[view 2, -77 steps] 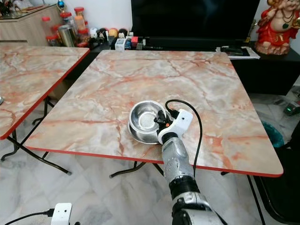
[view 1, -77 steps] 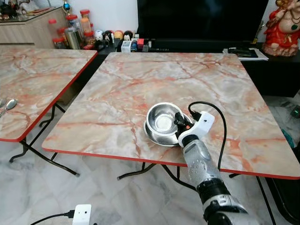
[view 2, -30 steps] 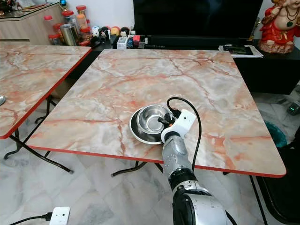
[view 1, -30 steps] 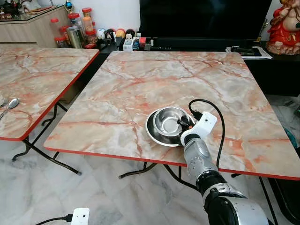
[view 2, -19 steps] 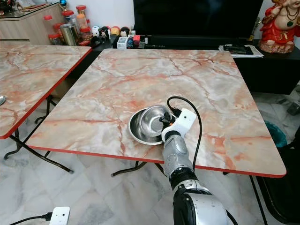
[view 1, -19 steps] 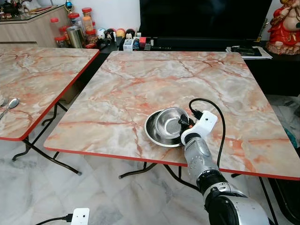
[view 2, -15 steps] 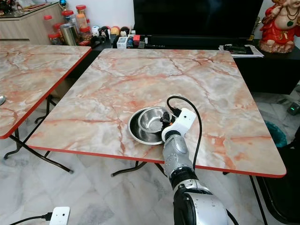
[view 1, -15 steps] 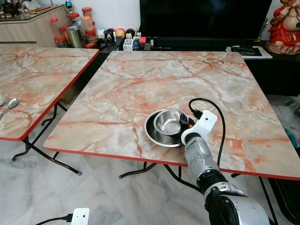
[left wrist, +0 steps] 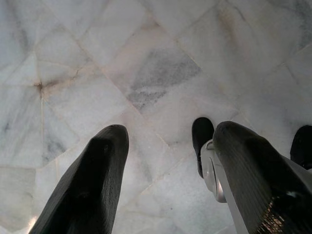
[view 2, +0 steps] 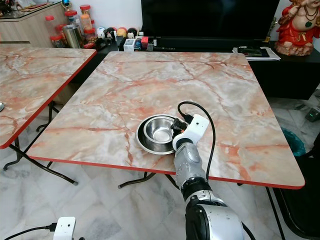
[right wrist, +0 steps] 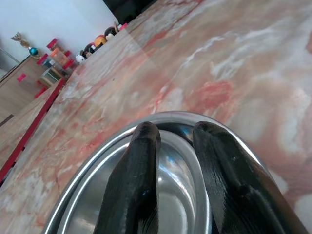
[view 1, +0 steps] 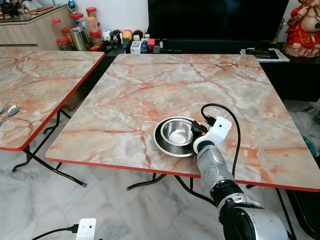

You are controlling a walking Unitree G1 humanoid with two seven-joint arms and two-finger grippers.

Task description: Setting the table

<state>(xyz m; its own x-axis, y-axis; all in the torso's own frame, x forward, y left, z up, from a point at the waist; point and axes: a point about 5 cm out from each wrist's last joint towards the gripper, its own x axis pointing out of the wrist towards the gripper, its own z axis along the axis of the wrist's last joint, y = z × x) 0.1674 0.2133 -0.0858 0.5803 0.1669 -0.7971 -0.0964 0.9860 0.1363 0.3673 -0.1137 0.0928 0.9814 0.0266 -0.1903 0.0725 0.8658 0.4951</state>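
— Two steel pieces sit nested on the marble-topped table, near its front edge: a small steel bowl inside a wider steel plate. Where is the right gripper?

— At the bowl's rim on the right side. In the right wrist view its two black fingers stand a narrow gap apart, with the rim between them, one finger inside the bowl and the other outside. I judge it is open around the rim, not pinching it, though contact is hard to rule out.

— What could go wrong?

— Polished steel is slippery. If a pinch is light, a lift could let the bowl tip and clatter back. A sideways pull could drag the plate too, and the red table edge is close.

— And the left gripper?

— Hanging idle over the pale marble floor, fingers spread wide, holding nothing.
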